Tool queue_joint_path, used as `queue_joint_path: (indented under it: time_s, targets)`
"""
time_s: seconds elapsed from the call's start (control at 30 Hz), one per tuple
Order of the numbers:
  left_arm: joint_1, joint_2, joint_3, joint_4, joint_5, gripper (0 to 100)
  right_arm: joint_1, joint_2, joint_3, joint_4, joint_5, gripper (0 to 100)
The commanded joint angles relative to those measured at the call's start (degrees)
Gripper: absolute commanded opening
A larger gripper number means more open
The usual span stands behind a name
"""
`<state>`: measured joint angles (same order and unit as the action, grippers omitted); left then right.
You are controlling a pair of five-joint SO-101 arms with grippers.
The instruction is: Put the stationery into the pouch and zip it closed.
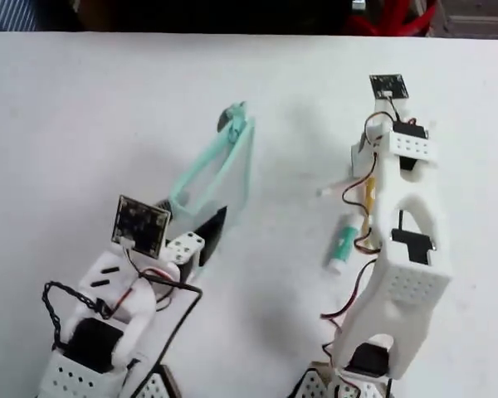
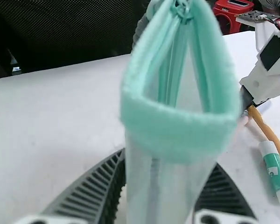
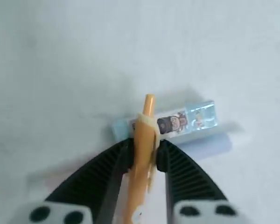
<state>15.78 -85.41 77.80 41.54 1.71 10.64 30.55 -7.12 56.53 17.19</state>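
The right gripper [image 3: 143,148] is gripping an orange pen [image 3: 142,126], its fingers [image 3: 114,165] pressing shut on the barrel. The pen's end is hanging over a small eraser [image 3: 179,121] lying on the white desk [image 3: 60,56]; whether the two are touching cannot be told.

Across the desk, the left gripper [image 2: 170,186] is pinching the near end of the mint-green pouch [image 1: 212,170], with its fingers [image 2: 95,189] closing on either side of the translucent wall. The pouch's long axis is running from the near left to the far right, with the zip slider [image 2: 182,9] sitting at the far end and the mouth gaping open along the top edge.

The pouch is lying to the left of the held pen, and the right arm is the one nearer the loose stationery. A glue stick [image 1: 341,242] is lying just left of that arm, on the near side of the pen, lengthwise near to far.

Bare desk is separating pen and pouch, leaving room for a leftward carry. The pen will likely need turning in line with the narrow mouth. The far desk edge is lying well beyond the pouch's tip.
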Motion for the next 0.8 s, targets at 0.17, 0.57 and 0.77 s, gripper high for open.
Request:
queue_joint_path:
  time_s: [0.17,0.57,0.77]
  targets:
    - [-0.31,-0.57,-0.62,-1.41,0.53,22,1.89,-7.69,-1.32,3.47,0.62,1.8]
    - [-0.13,-0.57,-0.62,-1.41,0.62,23,-9.89,-49.45,-1.32,20.44,-7.38,1.8]
    - [-0.13,-0.57,-0.62,-1.41,0.62,23,-31.69,-78.29,-0.97,14.81,-9.93,1.8]
